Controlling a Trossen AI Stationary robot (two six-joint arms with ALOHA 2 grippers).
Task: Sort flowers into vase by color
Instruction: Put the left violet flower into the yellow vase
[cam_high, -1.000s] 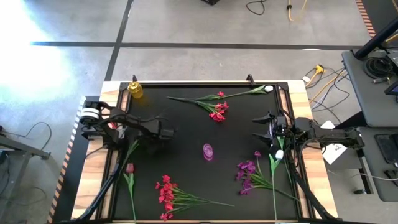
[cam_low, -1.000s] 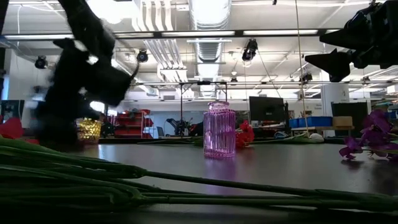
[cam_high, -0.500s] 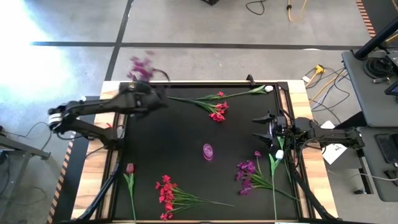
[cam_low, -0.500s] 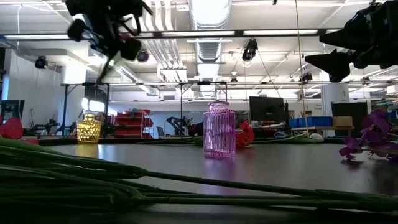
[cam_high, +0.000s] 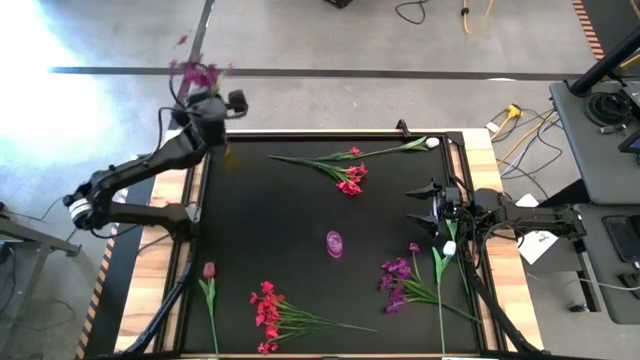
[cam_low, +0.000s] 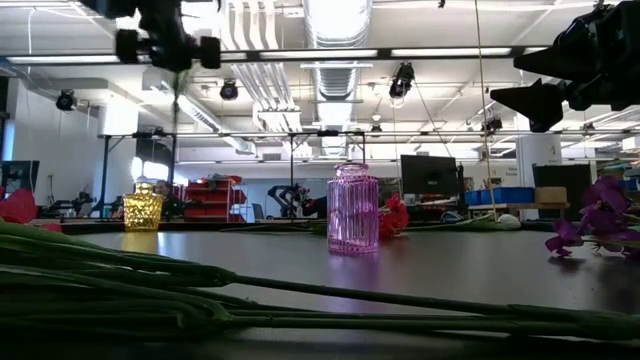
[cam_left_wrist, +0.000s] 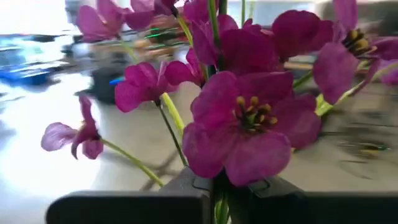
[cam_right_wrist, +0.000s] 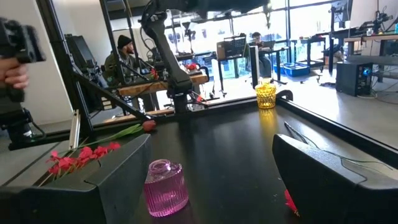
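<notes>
A purple spray (cam_high: 197, 72) rides high above the table's far-left corner, its stem pinched between the fingers of the left gripper (cam_high: 205, 100), blooms upward and filling the left wrist view. The arm is stretched up and outward, almost directly over the yellow vase (cam_low: 143, 207) that stands at that far-left corner, which suggests the stem is being lined up to drop into it, though the pink vase (cam_high: 334, 243) at the table's middle would seem the closer colour match. The remaining flowers lie flat on the black table (cam_high: 290, 210): red clusters (cam_high: 268, 310) at the near edge, a dark red bud (cam_high: 208, 270) at the near left, a red sprig with a white bud (cam_high: 350, 175) along the far side, and more purple blooms (cam_high: 398, 275) near the right. The right gripper (cam_high: 428, 208) waits just above the table's right side, fingers spread apart and holding nothing, clear of the left arm's path.
</notes>
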